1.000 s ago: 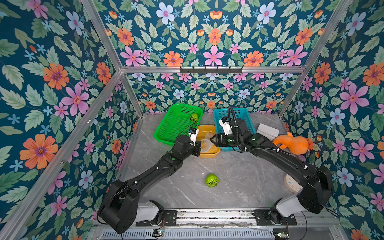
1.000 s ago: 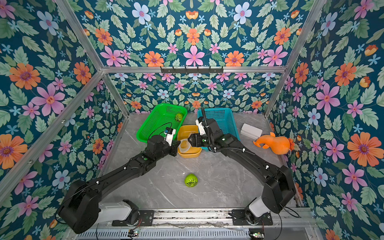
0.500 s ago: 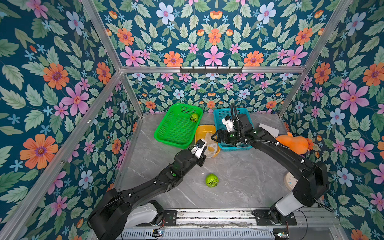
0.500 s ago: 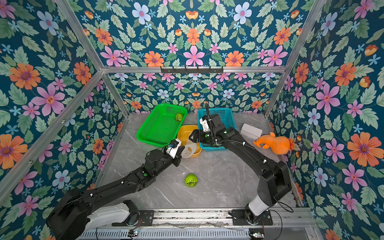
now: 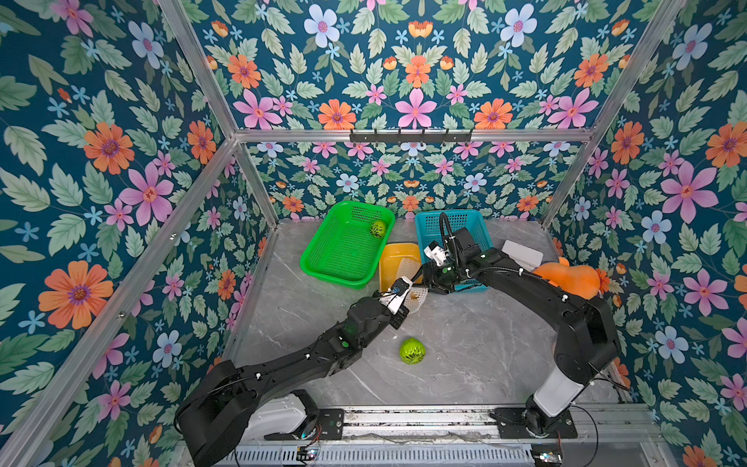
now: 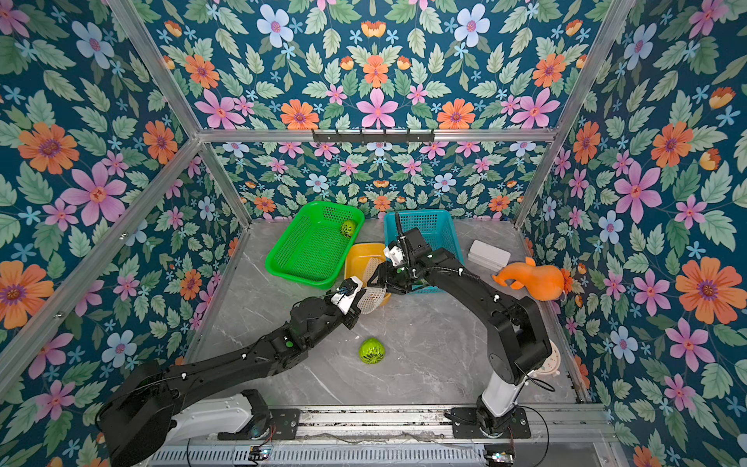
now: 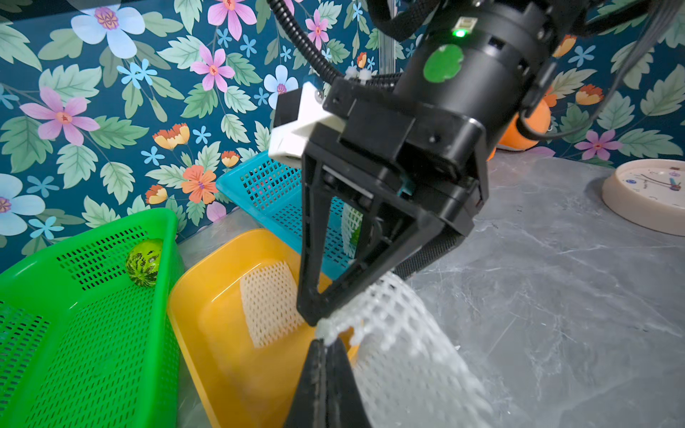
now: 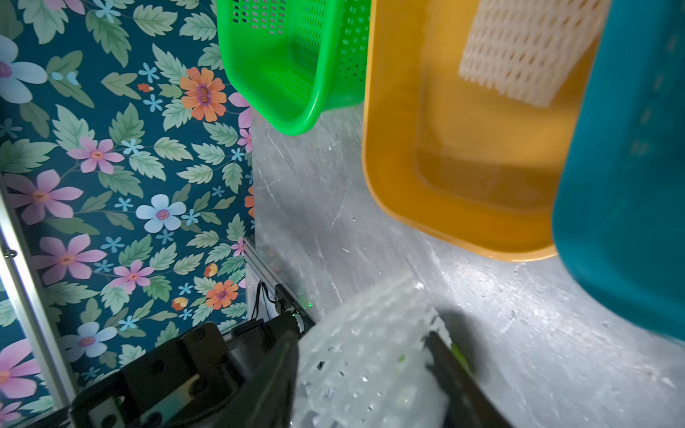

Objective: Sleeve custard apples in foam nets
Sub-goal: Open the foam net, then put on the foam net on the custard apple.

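Observation:
A white foam net (image 5: pixel 419 296) (image 6: pixel 370 300) hangs over the table just in front of the yellow tray. My left gripper (image 7: pixel 326 342) (image 5: pixel 409 298) is shut on one edge of this net (image 7: pixel 407 352). My right gripper (image 8: pixel 363 341) (image 5: pixel 430 285) comes from the opposite side, its two fingers closing on the net (image 8: pixel 363 374), which fills the gap between them. A second foam net (image 7: pixel 268 300) (image 8: pixel 519 55) lies flat in the yellow tray. One custard apple (image 5: pixel 412 351) (image 6: pixel 372 351) sits on the table nearer the front. Another custard apple (image 5: pixel 378 229) (image 7: pixel 144 262) rests in the green basket.
The green basket (image 5: pixel 343 258), yellow tray (image 5: pixel 392 254) and blue basket (image 5: pixel 465 222) stand side by side at the back. An orange gourd toy (image 5: pixel 574 279) and a white box (image 5: pixel 521 252) sit at the right. A round beige clock (image 7: pixel 648 192) lies near the right arm's base.
My left gripper has drawn the foam net out of the yellow tray toward the front. My right gripper has come down a little and turned, and its jaws have narrowed onto the net.

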`<state>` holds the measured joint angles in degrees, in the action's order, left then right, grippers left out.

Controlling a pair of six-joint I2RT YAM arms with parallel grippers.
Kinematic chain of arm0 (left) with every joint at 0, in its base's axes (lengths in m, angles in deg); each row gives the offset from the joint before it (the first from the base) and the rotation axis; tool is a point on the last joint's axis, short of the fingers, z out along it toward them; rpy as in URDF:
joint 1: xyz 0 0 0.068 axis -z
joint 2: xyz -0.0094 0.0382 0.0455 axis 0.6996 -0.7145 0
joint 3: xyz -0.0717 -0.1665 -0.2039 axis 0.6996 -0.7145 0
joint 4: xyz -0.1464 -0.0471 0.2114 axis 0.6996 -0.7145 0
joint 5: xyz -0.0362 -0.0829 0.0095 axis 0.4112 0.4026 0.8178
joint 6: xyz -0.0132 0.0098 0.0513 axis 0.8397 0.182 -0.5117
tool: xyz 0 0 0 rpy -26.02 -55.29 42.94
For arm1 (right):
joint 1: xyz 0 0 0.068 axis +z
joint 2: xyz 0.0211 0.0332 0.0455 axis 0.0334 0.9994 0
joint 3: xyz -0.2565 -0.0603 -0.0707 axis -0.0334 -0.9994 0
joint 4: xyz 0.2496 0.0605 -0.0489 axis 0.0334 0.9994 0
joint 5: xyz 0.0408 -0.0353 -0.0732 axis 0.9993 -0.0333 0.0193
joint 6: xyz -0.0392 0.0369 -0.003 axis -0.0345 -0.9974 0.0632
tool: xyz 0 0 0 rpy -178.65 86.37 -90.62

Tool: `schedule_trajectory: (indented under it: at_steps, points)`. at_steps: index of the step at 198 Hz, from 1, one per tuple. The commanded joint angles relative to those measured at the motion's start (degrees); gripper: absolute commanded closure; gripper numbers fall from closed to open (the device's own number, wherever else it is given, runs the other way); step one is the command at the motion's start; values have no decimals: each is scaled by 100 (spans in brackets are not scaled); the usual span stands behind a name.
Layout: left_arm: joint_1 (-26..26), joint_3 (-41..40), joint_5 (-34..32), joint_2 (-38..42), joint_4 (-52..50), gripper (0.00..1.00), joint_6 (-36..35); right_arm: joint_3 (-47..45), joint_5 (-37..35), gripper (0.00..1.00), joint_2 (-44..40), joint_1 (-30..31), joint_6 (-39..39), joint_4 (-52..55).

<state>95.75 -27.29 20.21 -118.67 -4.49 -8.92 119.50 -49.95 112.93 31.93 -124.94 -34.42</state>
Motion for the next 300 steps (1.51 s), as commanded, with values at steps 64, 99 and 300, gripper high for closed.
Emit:
schedule_trajectory:
  at_steps: [64, 99, 300]
  points:
    - [-2, -236, -48, 146, 51, 20, 620, -146, -986, 100, -565, -71, 253, 37]
    - [-29, -602, -15, 512, -139, 0, 1391, -465, -1742, 100, -864, -57, 573, 0]
    - [-638, -1865, 1873, 2434, -2845, 33, 5009, -2952, -7038, 98, -1816, 3326, 2214, -3152]
